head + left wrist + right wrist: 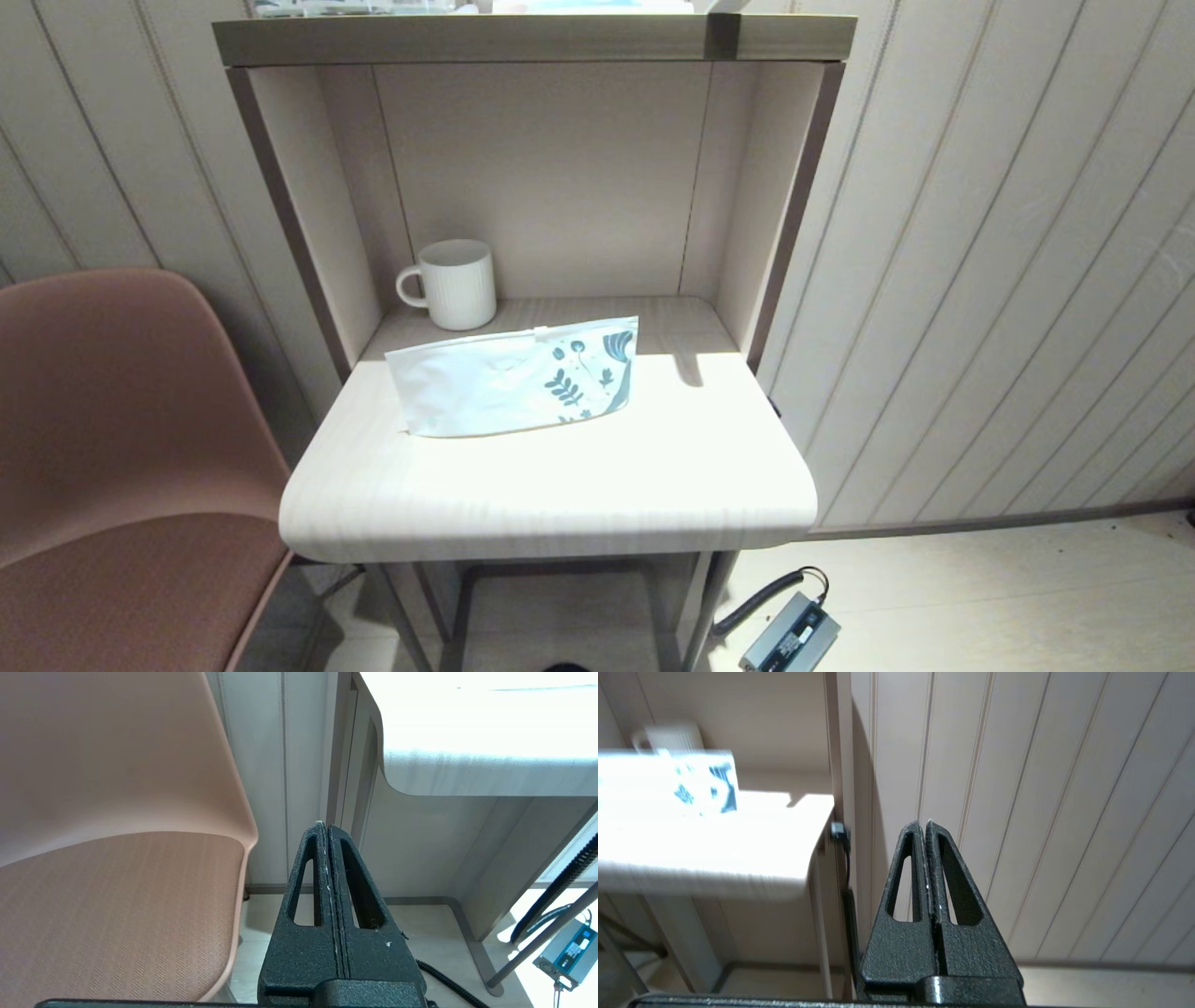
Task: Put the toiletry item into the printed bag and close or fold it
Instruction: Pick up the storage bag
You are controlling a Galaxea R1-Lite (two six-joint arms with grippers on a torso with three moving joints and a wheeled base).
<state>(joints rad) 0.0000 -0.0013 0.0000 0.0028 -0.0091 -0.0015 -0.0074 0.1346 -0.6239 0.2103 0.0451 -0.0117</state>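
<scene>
- A small grey rectangular power-supply box (791, 637) is lying on the pale floor with its black coiled cable (771, 592) curling off beside the desk leg.
- We are looking at a big salmon-pink moulded plastic chair (112, 448) standing on our left, close against the desk's side.
- We are facing a pale wood-grain desk with a rounded front edge (551, 504) and a boxed-in hutch above it; strong light is washing out much of the top.
- We are seeing the printed bag (504, 378), a flat white rectangular plastic pouch with dark-blue leaves and flowers at its right end, standing upright on the desktop towards the back, slightly tilted, with a small white zip slider (540, 330) sitting on its upper edge.
- We are noticing a white ribbed ceramic mug (457, 283) standing upright just behind the pouch, in the hutch's back-left corner, handle pointing left.
- We are not finding any toiletry item on the desk.
- We are keeping our left gripper (326, 825) below the desk's front-left corner, beside the chair seat; its black fingers are pressing together, holding nothing.
- We are holding our right gripper (924, 823) off the desk's right side, aiming at the panelled wall, fingers likewise pressing together and empty.
</scene>
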